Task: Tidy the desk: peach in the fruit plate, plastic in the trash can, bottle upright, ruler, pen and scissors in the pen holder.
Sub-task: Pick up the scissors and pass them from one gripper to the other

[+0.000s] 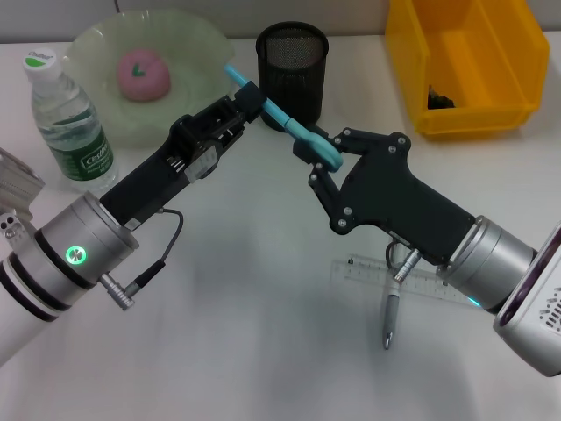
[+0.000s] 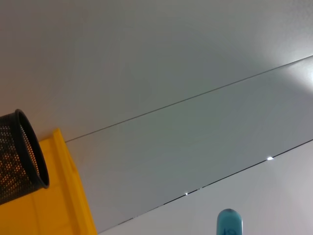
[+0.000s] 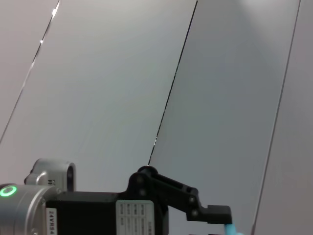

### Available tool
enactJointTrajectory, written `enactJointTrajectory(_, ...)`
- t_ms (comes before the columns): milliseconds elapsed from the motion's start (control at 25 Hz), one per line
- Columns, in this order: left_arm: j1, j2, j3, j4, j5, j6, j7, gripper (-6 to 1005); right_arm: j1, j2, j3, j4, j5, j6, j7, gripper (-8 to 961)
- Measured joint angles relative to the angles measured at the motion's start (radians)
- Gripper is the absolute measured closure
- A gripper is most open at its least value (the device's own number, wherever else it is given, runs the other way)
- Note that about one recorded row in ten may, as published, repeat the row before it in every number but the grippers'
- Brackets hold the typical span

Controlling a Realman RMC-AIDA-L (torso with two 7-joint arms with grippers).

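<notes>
Nearest the camera, a pen (image 1: pixel 388 320) lies on the white bench (image 1: pixel 245 333), its top touching a clear ruler (image 1: pixel 394 279), both partly under the right arm. Farther back, the turquoise scissors (image 1: pixel 285 118) hang in the air just before the black mesh pen holder (image 1: pixel 292 61), gripped from one end: the left gripper (image 1: pixel 248 98) has its jaws clamped on the upper end, and the right gripper (image 1: pixel 323 156) is closing its jaws around the lower end. A pink peach (image 1: pixel 143 74) sits in the pale green fruit plate (image 1: pixel 197 48), a water bottle (image 1: pixel 72 123) stands upright beside it, and a yellow bin (image 1: pixel 473 61) stands at the far right.
</notes>
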Motion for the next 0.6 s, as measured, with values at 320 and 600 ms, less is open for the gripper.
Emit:
enactJointTrajectory(320, 0.000, 0.000, -0.010, -0.003, 0.017, 0.002, 0.023, 678, -0.001, 0.000, 0.010, 0.000, 0.002, 0.000, 0.004, 843)
enactJointTrajectory(600, 0.012, 0.000, -0.025, -0.001, 0.021, 0.004, 0.025, 673, -0.006, 0.000, 0.012, 0.000, 0.002, -0.006, 0.004, 849)
